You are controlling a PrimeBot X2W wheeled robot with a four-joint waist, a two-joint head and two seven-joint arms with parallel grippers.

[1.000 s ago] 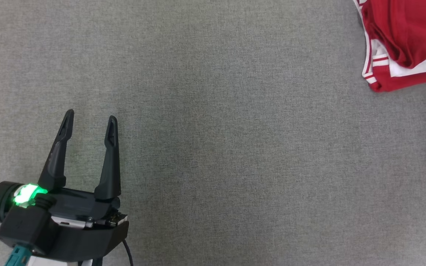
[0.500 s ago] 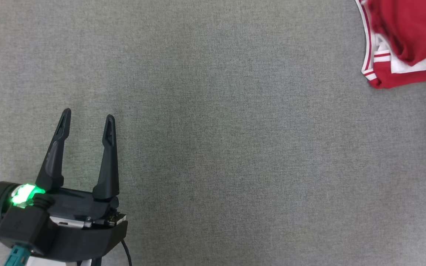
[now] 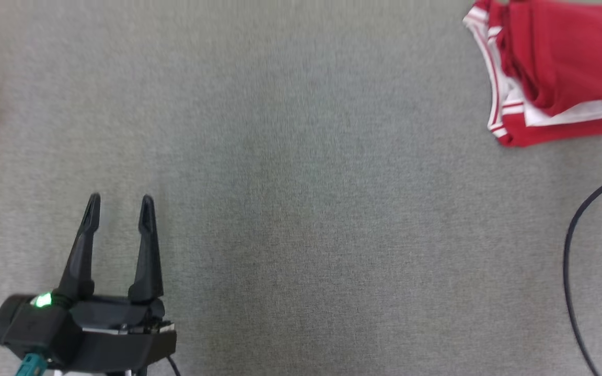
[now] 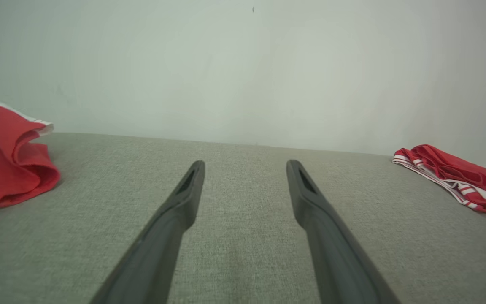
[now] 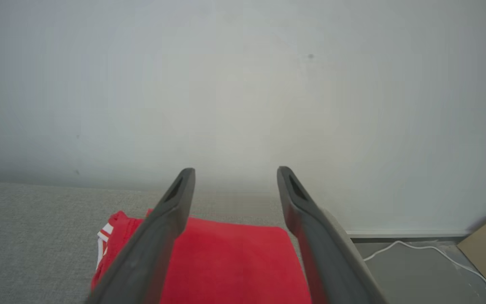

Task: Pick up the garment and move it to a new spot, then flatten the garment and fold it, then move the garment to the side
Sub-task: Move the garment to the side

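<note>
Reading this as the tail end of the job: the folded red knit garment with white striped trim lies in a compact, roughly rectangular stack at the far right of the grey woven fabric work surface, well clear of the middle. Pick, flatten, fold and move-aside all look done. Right gripper hangs just above that stack, its two long dark fingers spread wide with nothing between them, so no grip. Left gripper sits at lower left over bare surface, fingers likewise apart and empty. The garment looks soft, thin and matte. Its top layer is fairly smooth, and its left edge shows stacked layers with white bands and a white panel peeking out. Head view is blurred, so the fold is probably tidy enough, but I can't confirm edge alignment. A second crumpled red cloth lies lumpy at the far left, well apart from the garment. A thin black cable curves at the right. What's left is likely just pulling the right arm clear.
</note>
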